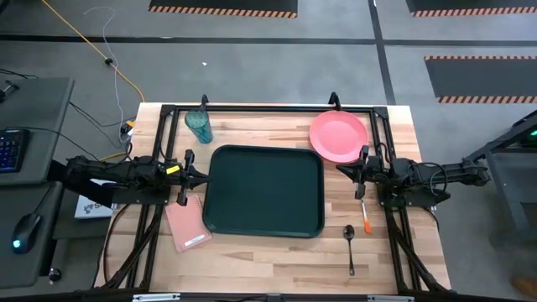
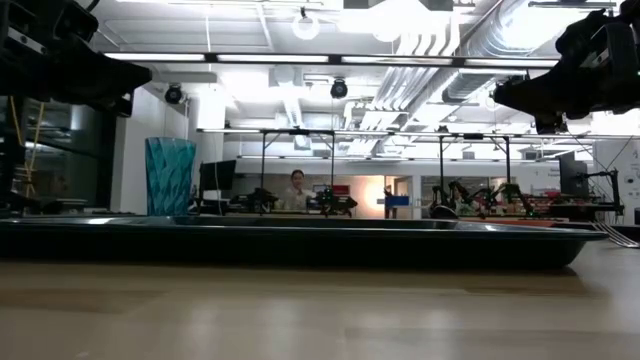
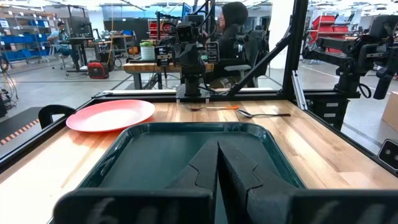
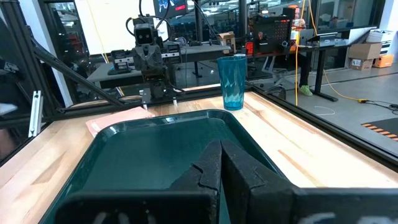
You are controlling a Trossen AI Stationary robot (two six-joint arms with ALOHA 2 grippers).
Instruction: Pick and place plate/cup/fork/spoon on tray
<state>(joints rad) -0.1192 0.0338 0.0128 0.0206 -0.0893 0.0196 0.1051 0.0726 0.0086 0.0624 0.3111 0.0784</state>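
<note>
The dark green tray point(image 1: 264, 191) lies in the table's middle. The salmon-pink plate point(image 1: 338, 136) lies flat off the tray's far right corner and shows in the left wrist view point(image 3: 111, 115). The teal cup point(image 1: 199, 126) stands upright off the tray's far left corner and shows in the right wrist view point(image 4: 232, 81). The orange-handled fork point(image 1: 365, 216) and the dark spoon point(image 1: 349, 246) lie on the table right of the tray. My left gripper point(image 1: 204, 178) is shut and empty at the tray's left edge. My right gripper point(image 1: 342, 170) is shut and empty at the tray's right edge.
A pink rectangular pad point(image 1: 186, 222) lies at the tray's near left corner. A black frame point(image 1: 268, 108) runs along the table's far edge and sides. Bare wood lies along the near edge point(image 1: 268, 264). A person sits in the room beyond the table point(image 2: 296, 187).
</note>
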